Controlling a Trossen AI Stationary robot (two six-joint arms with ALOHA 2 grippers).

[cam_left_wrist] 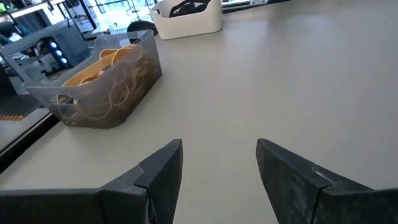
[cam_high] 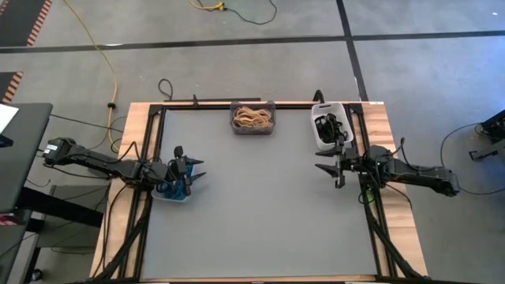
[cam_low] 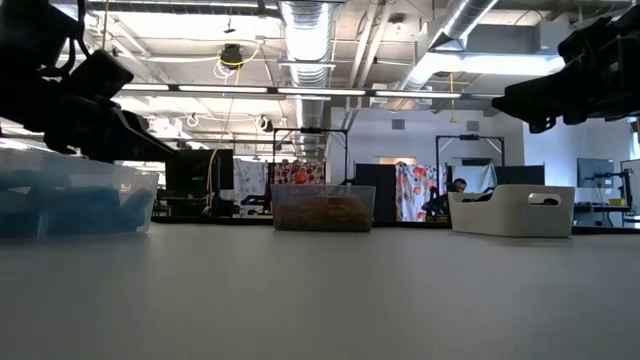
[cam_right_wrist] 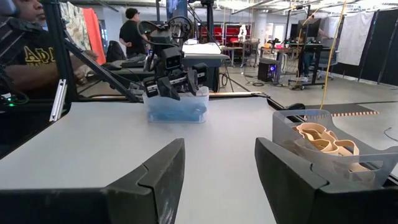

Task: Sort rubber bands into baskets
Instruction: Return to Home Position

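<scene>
Three baskets stand on the grey table. The dark grey basket (cam_high: 252,118) at the far edge holds tan rubber bands (cam_left_wrist: 102,59). The white basket (cam_high: 329,126) at the far right holds black rubber bands (cam_high: 325,125). The clear basket (cam_right_wrist: 176,106) at the left holds blue rubber bands (cam_right_wrist: 174,112). My left gripper (cam_high: 194,169) stands open over the clear basket's right side, with nothing between its fingers (cam_left_wrist: 219,146). My right gripper (cam_high: 328,167) hangs open and empty just on the near side of the white basket, above the table (cam_right_wrist: 219,143).
The table's wide middle (cam_high: 260,197) is bare grey surface. A black frame rail (cam_high: 237,105) runs along the far edge. Beyond the table, a person (cam_right_wrist: 25,53) sits close to the left side and another (cam_right_wrist: 132,31) stands farther back.
</scene>
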